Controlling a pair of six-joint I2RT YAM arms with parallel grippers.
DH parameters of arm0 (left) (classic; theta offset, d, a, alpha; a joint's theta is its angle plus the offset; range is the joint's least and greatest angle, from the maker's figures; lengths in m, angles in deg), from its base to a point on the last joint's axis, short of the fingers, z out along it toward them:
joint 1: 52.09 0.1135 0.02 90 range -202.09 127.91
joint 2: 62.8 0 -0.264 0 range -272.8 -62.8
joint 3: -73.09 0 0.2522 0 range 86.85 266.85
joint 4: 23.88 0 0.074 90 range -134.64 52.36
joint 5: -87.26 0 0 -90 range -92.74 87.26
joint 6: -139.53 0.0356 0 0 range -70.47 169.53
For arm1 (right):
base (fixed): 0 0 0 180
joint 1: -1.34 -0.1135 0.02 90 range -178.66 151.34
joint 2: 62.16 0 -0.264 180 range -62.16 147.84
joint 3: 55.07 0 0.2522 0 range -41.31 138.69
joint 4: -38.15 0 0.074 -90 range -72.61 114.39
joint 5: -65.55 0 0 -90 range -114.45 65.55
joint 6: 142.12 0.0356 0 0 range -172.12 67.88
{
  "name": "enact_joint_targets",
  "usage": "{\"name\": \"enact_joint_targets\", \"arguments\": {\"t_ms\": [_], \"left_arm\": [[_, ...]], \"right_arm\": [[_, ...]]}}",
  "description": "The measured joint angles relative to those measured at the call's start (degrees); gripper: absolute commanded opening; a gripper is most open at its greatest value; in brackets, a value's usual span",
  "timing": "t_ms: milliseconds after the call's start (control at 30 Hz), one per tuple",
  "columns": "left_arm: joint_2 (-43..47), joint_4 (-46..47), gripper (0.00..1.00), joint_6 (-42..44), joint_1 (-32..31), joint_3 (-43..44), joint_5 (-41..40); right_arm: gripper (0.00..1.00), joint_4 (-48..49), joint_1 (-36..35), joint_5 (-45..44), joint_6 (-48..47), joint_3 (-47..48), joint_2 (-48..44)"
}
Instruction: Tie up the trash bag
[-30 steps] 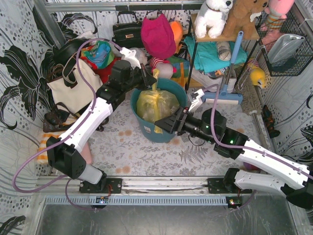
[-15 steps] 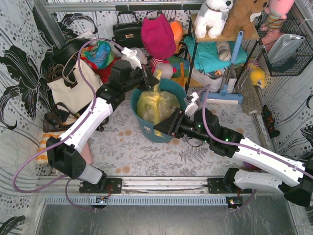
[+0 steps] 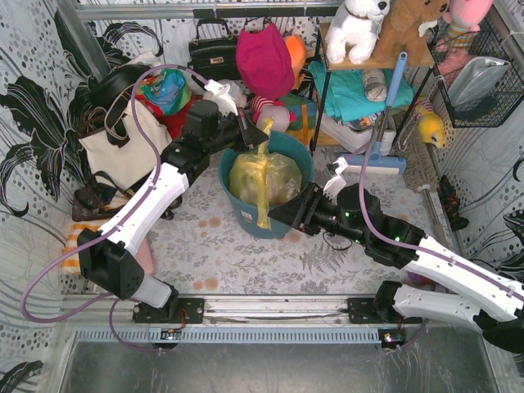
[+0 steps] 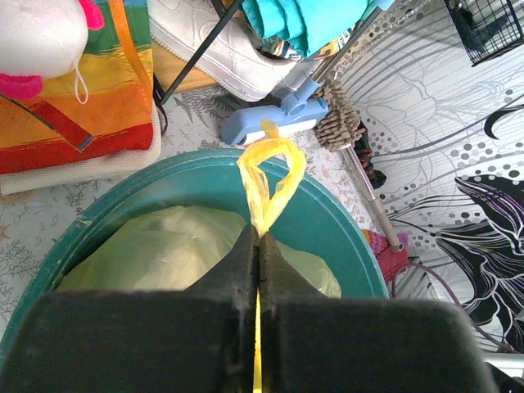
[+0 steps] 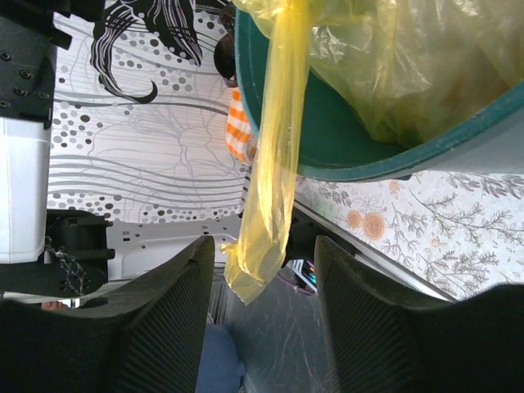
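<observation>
Top external view: the yellow-green bag [image 3: 264, 176] sits inside a teal bin [image 3: 242, 219] at the middle of the table, its body bulging above the rim. The left gripper [image 3: 255, 136] is at the bin's far rim, where a strand of the bag rises to it. A second strand [image 3: 262, 209] hangs over the near rim and down the bin's outer wall. The right gripper [image 3: 278, 215] is just beside the near wall, pointing at that hanging strand. A cream tote [image 3: 123, 147] stands to the left, well apart.

Left wrist view: the left gripper [image 4: 258, 239] has its jaws pressed together on a thin twisted strand of the bag [image 4: 164, 246], which loops up beyond the fingertips. The bag's body fills the bin [image 4: 332, 209] below.

Right wrist view: the right gripper [image 5: 264, 243] has its jaws spread, and the hanging strand [image 5: 278, 139] drops between the fingers [image 5: 164, 311] without being pinched. Whether it brushes one finger I cannot tell. The bag [image 5: 409, 65] and the bin [image 5: 327, 155] fill the upper right.
</observation>
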Motion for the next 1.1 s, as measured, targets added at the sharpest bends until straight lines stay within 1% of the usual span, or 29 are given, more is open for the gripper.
{"name": "enact_joint_targets", "arguments": {"t_ms": [167,333,567,733,967,1100], "left_arm": [[0.0,0.0,0.0,-0.02,0.0,0.0,0.04],[0.0,0.0,0.0,-0.02,0.0,0.0,0.09],[0.0,-0.02,0.0,-0.04,0.0,0.0,0.24],[0.0,-0.02,0.0,-0.04,0.0,0.0,0.48],[0.0,-0.02,0.0,-0.07,0.0,0.0,0.85],[0.0,-0.02,0.0,-0.07,0.0,0.02,1.05]], "right_arm": [[0.65,-1.25,0.0,-0.33,3.21,0.11,0.96],[0.65,-0.44,0.0,0.55,5.4,0.17,4.35],[0.55,3.28,0.0,2.82,6.43,0.2,8.07],[0.5,5.05,0.0,3.23,6.82,0.22,8.41],[0.38,6.84,0.02,3.87,7.48,0.22,8.5],[0.35,7.3,0.11,4.48,7.54,0.22,8.7]]}}
